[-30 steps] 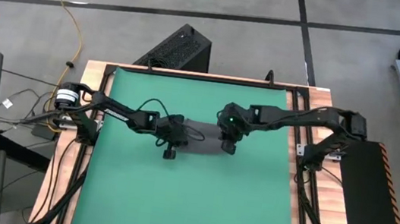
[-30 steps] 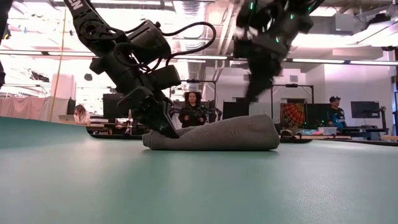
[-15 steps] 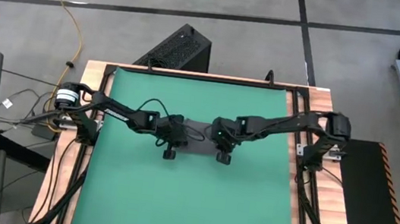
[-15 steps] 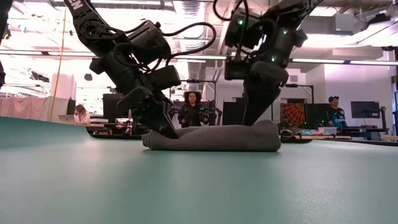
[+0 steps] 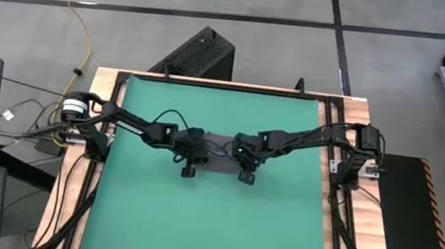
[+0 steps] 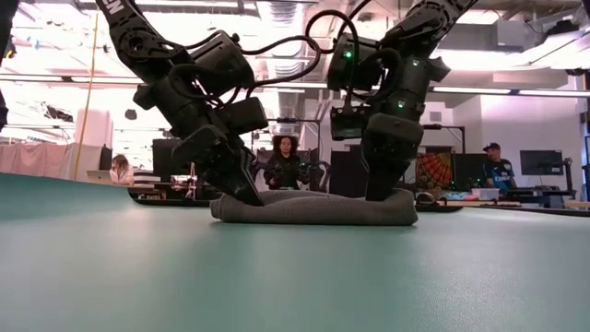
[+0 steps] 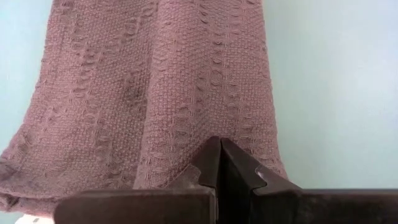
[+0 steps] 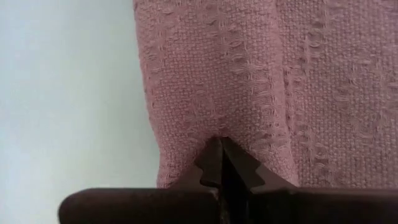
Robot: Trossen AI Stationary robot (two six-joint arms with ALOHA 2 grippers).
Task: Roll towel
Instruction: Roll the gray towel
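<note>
Bare green mat (image 5: 211,217) around towel (image 5: 218,146).

The room is lit brightly from ceiling lamps (image 6: 277,18). Glare is seen there. The near mat (image 6: 277,277) is blurred.

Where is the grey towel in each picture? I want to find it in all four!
High view: the towel lies mid-mat, between the left gripper and the right gripper.
Low view: the towel is a flat roll in the middle, under both arms.
Left wrist view: the towel fills the picture beyond the closed fingers.
Right wrist view: the towel fills the right side.
Shared landmark: the green mat.
</note>
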